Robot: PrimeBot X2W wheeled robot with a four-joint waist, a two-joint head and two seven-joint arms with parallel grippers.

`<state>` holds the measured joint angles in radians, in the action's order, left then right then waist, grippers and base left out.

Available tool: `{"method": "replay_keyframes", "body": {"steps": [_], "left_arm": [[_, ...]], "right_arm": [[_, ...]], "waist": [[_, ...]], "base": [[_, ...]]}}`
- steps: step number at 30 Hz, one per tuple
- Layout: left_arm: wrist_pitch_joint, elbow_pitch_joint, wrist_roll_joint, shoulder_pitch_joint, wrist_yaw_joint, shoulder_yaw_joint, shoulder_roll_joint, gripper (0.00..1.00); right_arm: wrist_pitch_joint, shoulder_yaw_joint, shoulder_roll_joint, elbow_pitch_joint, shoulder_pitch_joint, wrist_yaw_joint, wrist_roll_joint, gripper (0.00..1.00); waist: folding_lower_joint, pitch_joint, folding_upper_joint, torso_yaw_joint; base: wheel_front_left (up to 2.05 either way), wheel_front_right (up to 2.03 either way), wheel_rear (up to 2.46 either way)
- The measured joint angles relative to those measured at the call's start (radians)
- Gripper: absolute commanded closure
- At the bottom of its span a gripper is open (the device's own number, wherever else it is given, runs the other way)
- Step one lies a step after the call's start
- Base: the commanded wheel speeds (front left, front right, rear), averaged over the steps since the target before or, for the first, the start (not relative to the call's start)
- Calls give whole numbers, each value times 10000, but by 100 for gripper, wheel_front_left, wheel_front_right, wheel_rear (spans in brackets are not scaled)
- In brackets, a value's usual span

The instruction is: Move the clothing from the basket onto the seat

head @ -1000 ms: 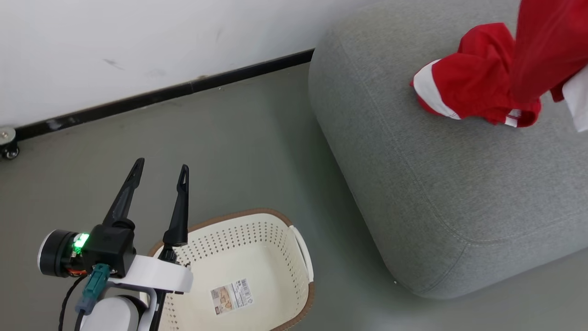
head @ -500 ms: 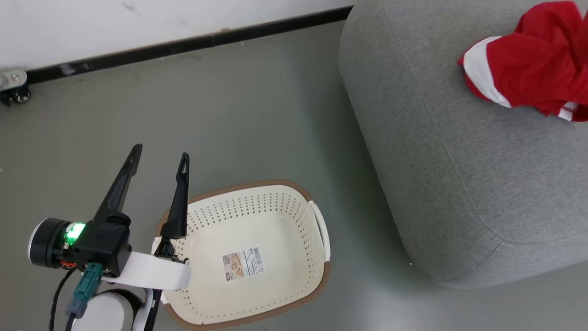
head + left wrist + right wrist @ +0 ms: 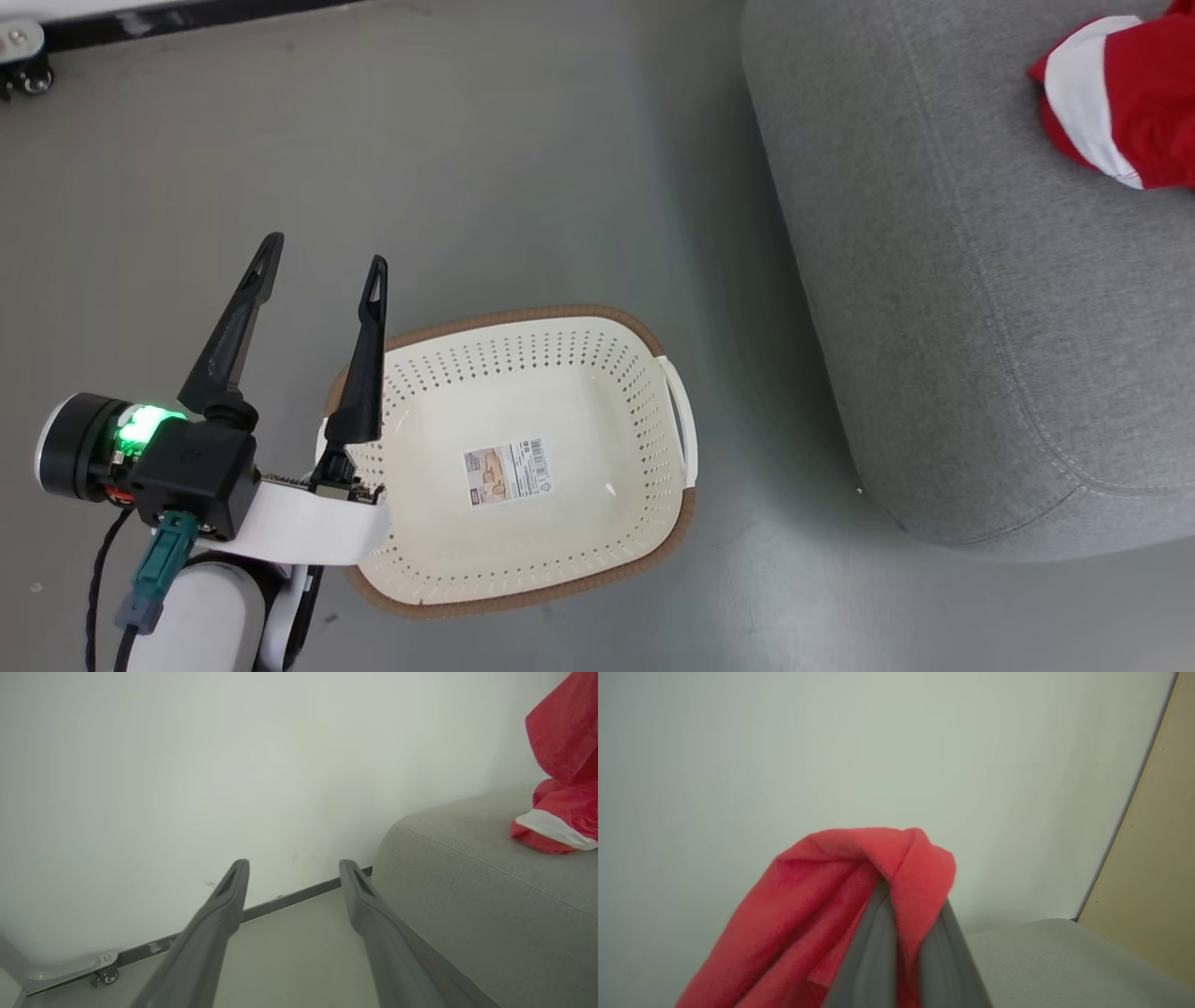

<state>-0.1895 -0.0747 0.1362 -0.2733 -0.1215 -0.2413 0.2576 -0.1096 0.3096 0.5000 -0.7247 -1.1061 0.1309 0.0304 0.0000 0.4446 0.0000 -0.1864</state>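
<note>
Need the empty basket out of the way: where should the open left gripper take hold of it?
Probably grip the basket by its brown rim nearest the left gripper, coming from above: it stands upright, so the fingers can straddle it.

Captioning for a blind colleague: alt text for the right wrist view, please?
A soft bright red fabric garment pinched between the right gripper's two dark fingers; a pale wall behind, a light grey upholstered seat cushion at lower right.

Basket (image 3: 560, 369) on floor (image 3: 467, 168), left of seat (image 3: 934, 280) and apart from it; clothing (image 3: 1130, 103) on seat, far right; left pincer (image 3: 324, 254) at basket's left edge
</note>
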Motion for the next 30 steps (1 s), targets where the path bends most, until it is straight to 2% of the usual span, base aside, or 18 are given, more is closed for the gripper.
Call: {"method": "replay_keyframes", "body": {"steps": [5,15,18,30], "left_arm": [[151,-148,-173,-16,29,38,234,0],[311,-337,-176,-529,107,8,270,0],[311,-339,-176,-662,165,-29,270,0],[213,-117,-176,-862,173,-17,259,0]], "right_arm": [[-272,343,-140,-644,422,-2,-230,100],[-625,732,-403,-1628,817,-2,-151,100],[-445,477,-765,-2084,981,0,67,100],[-136,-341,-957,-2686,1008,-2,416,100]], "waist": [[0,392,0,130],[0,1086,0,166],[0,1274,0,48],[0,1478,0,-486]], "base": [[0,0,0],[0,0,0],[0,0,0],[0,0,0]]}}
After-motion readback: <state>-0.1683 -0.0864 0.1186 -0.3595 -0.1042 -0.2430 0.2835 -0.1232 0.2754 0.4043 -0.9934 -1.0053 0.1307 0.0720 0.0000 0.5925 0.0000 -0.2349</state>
